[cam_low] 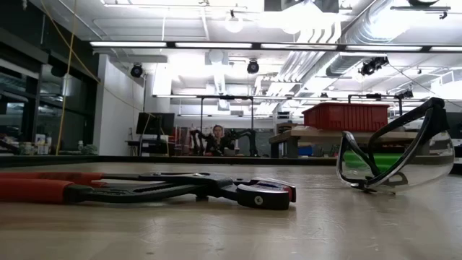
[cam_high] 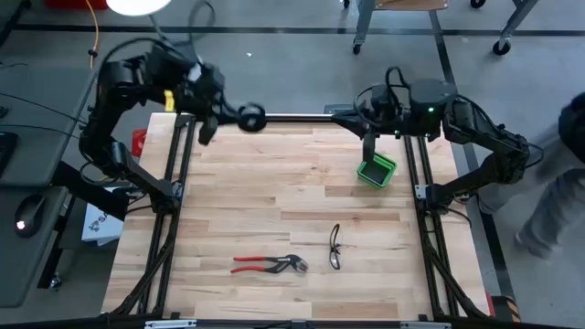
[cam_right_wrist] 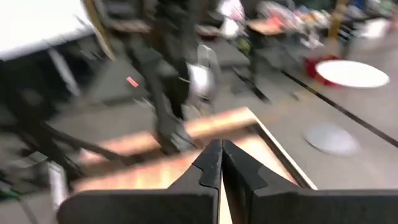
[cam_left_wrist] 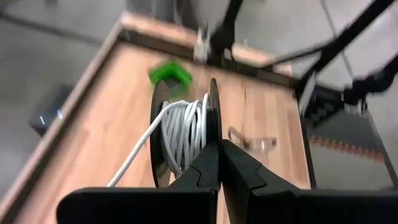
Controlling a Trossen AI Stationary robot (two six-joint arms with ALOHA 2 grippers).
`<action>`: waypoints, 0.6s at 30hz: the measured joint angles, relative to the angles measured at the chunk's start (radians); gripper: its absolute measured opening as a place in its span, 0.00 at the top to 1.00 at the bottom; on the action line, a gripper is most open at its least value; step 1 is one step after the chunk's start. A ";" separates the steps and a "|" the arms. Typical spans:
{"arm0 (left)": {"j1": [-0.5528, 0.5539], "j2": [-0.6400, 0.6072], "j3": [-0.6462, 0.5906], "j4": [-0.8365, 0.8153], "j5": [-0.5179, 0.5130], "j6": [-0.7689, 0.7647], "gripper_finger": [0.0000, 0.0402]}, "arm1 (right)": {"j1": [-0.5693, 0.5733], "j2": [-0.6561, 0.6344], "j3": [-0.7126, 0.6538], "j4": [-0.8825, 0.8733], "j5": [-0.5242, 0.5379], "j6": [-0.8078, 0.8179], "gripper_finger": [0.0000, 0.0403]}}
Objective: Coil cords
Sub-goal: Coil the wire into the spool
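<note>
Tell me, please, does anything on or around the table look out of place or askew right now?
Yes: the black spool is off the table, pinched by its rim in the shut left gripper at the table's far left edge, with a strand of white cord trailing loose from it. The pliers and safety glasses lie undisturbed.

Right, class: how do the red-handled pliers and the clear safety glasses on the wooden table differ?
The red-handled pliers are opaque metal with red grips; the clear safety glasses are see-through with a dark frame. In the high view the pliers lie lengthwise across the wooden table, the glasses run front to back. Both lie near the front edge, untouched by either pincer.
</note>
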 joint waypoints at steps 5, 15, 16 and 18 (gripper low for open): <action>-0.052 -0.086 -0.217 0.101 0.001 -0.038 1.00 | -0.003 -0.001 -0.017 -0.191 0.066 0.007 1.00; -0.144 -0.479 -1.159 0.928 -0.008 -0.412 1.00 | 0.021 -0.138 -0.431 -0.195 0.079 0.201 1.00; -0.160 -0.514 -1.246 1.004 -0.023 -0.456 1.00 | 0.025 -0.171 -0.491 -0.158 0.079 0.233 1.00; -0.191 -0.565 -1.410 1.142 -0.063 -0.543 1.00 | 0.032 -0.237 -0.611 -0.055 0.079 0.307 1.00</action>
